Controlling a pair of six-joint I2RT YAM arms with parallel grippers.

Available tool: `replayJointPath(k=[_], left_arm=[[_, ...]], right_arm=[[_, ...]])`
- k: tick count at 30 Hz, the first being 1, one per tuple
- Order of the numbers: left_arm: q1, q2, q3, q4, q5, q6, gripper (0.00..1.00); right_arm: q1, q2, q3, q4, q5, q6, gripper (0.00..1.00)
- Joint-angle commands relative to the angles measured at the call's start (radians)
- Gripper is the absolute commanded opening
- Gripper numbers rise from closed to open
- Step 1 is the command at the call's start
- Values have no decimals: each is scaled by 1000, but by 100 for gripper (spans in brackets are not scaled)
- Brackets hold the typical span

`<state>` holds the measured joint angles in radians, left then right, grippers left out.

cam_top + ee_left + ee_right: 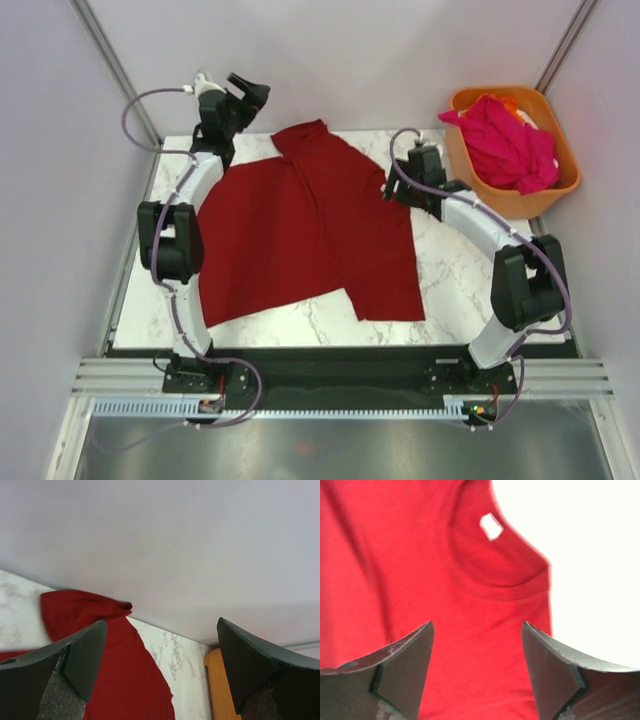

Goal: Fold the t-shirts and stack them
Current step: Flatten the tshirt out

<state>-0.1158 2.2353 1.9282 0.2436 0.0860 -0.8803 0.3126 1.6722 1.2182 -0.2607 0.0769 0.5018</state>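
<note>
A dark crimson t-shirt [300,225] lies spread on the marble table [460,280], one sleeve toward the back. My right gripper [392,190] is open at the shirt's right edge, above the collar; in the right wrist view the collar and its white label [491,526] lie ahead of the open fingers [405,665]. My left gripper [255,95] is open and empty, raised at the back left above the table's far edge; its wrist view shows the shirt's sleeve [85,610] below. A magenta t-shirt [510,145] lies bunched in the orange tub [560,185].
The orange tub stands at the back right corner of the table, and its edge shows in the left wrist view [220,690]. Grey walls close in the back and sides. Bare marble shows right of the shirt.
</note>
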Motion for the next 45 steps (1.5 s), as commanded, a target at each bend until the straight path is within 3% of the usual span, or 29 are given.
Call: replayJointPath(k=[1,2,6,12,13,18,22,27,28,29,31,32,34,45], left_arm=[[24,-382,-288,8,-144,-3,100],[24,-517,-402,-59,-173,-6,100],[22,-785,-604,-214,-200,-14,95],[22,-1098,-903,-214,-200,-14,95],[22,-1161,-920,-485,-219,76,93],[24,-1293,-1026,-635,-243,92,96],[27,-1333,-1083,-681,-215,121,96],[30,-1370,-1094,-716,-216,159,96],[30,-1373,-1101,-719,-216,164,97],[31,-1373,-1106,-719,-219,170,97],[39,-1367,-1123,-722,-224,184,99],[42,-1359,-1129,-724,-220,187,99],[62,-1333,-1143,-728,-188,190,99],[84,-1191,-1115,-728,-62,193,96]], right_arm=[[-30,38,110,-77,175,-35,78],[-67,67,172,-113,155,-37,76],[-110,275,366,-314,155,-69,72],[-110,320,322,-298,101,-83,62],[-110,325,320,-296,100,-85,62],[-110,363,328,-284,100,-98,62],[-116,414,346,-282,81,-95,62],[-130,468,337,-264,66,-91,51],[-135,472,333,-261,60,-86,46],[-138,471,328,-256,61,-85,33],[-150,460,296,-247,61,-75,21],[-156,440,281,-233,61,-71,9],[-184,413,210,-213,61,-46,0],[-262,147,-187,-69,28,38,0]])
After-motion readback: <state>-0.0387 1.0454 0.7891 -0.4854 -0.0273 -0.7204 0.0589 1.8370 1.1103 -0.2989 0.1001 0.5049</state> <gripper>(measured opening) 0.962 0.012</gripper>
